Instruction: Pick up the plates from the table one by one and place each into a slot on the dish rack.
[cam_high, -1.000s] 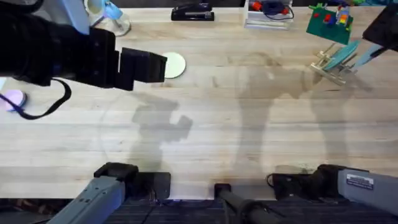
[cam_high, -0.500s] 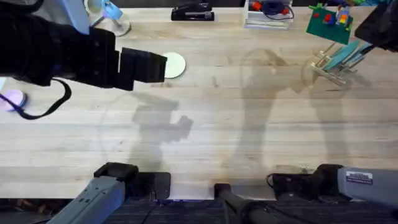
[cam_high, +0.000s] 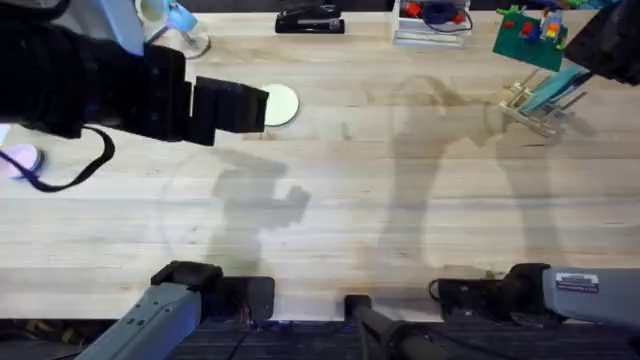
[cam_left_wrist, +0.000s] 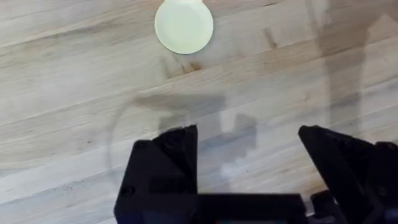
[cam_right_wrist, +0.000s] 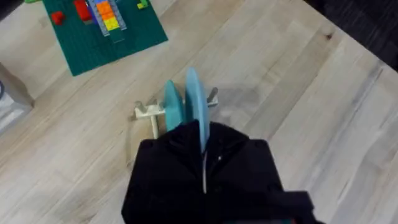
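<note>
- Your right hand is pinched shut on a light blue plate. The plate stands on edge in the dish rack, at about two o'clock on the counter in the overhead view, just below the green toy-brick board.
- In the right wrist view a second blue edge stands just beside the held one. You cannot tell whether it is another plate or part of the same one.
- The plate looks seated between the pegs, so your likely next step there is to let go and lift clear without tipping the rack.
- Your left hand is spread wide and holds nothing. It hangs above the counter at about ten o'clock in the overhead view.
- The cream-yellow plate lies flat on the counter, ahead of the left fingers and a little toward the left one. Being round, it has no long axis to line up with.
- The left arm is much the nearer to that plate. The right is well apart from it.
</note>
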